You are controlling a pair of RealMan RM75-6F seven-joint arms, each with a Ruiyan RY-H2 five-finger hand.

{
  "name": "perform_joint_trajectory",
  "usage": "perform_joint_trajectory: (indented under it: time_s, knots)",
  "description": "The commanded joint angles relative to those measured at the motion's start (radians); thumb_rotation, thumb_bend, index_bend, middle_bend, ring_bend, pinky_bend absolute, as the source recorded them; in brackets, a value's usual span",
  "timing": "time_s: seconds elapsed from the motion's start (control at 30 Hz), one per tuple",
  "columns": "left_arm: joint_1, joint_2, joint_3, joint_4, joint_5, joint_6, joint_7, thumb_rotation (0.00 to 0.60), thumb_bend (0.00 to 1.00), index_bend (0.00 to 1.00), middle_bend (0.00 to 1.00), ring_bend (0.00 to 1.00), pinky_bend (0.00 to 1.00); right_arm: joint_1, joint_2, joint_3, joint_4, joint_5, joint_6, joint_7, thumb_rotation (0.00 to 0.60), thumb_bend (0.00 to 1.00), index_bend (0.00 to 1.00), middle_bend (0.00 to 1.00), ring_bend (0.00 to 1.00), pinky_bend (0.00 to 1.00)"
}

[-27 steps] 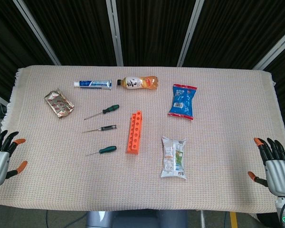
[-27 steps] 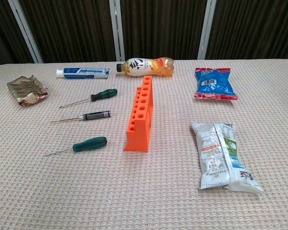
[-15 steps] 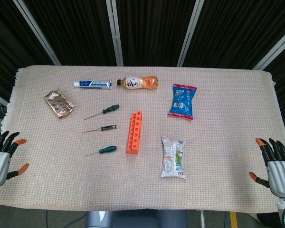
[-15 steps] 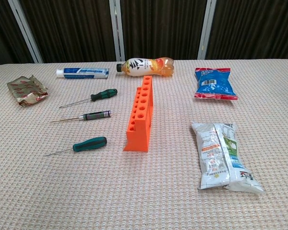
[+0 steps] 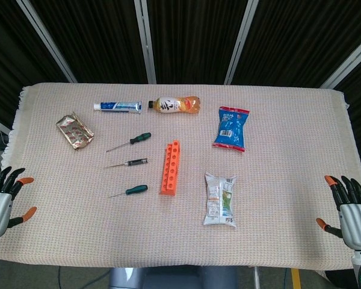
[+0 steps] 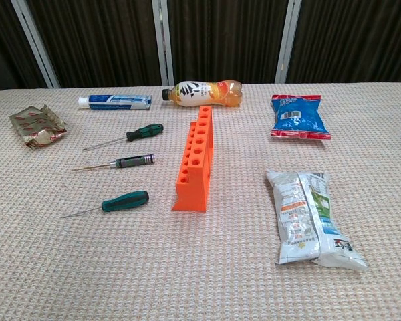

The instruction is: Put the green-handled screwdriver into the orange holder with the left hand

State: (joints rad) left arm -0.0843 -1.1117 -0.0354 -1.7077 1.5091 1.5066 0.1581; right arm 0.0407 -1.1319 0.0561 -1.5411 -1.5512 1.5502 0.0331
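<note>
Beige woven cloth (image 5: 277, 114) covers the whole table. The orange holder (image 5: 170, 167) lies near the middle, a long block with a row of round holes along its top, every hole vacant. To its left are three screwdrivers, each lying flat and apart from the holder: a green-handled screwdriver (image 5: 136, 189) nearest the front edge, a dark-handled screwdriver (image 5: 136, 162) between, and a second green-handled one (image 5: 139, 138) farther back. All three point their tips to the left.

Left hand (image 5: 0, 201) sits at the front left edge of the table, fingers spread apart, orange fingertips showing, grasping nothing, well apart from the screwdrivers. Right hand (image 5: 349, 211) sits at the front right edge, likewise spread and holding nothing. Neither hand shows in the chest view.

Along the back: toothpaste tube (image 5: 117, 106) and a drink bottle (image 5: 177, 105) on its side, nearly end to end. Crumpled foil packet (image 5: 74, 131) at far left. Blue snack bag (image 5: 231, 128) right of the bottle; white snack bag (image 5: 220, 199) lies right of the holder.
</note>
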Motion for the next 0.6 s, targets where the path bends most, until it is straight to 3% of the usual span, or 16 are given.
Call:
perform_joint_trajectory:
  time_s: [0.03, 0.6]
  knots:
    - [-0.001, -0.002, -0.001, -0.003, -0.002, -0.002, 0.007, 0.6, 0.18, 0.29, 0.12, 0.05, 0.0, 0.001, 0.0, 0.001, 0.0, 0.001, -0.001, 0.001, 0.6, 0.0, 0.06, 0.1, 0.0, 0.04]
    - [-0.044, -0.021, -0.015, -0.007, -0.006, -0.055, 0.025, 0.6, 0.18, 0.36, 0.18, 0.11, 0.0, -0.002, 0.001, 0.003, -0.002, 0.013, -0.005, 0.0, 0.6, 0.0, 0.06, 0.1, 0.0, 0.04]
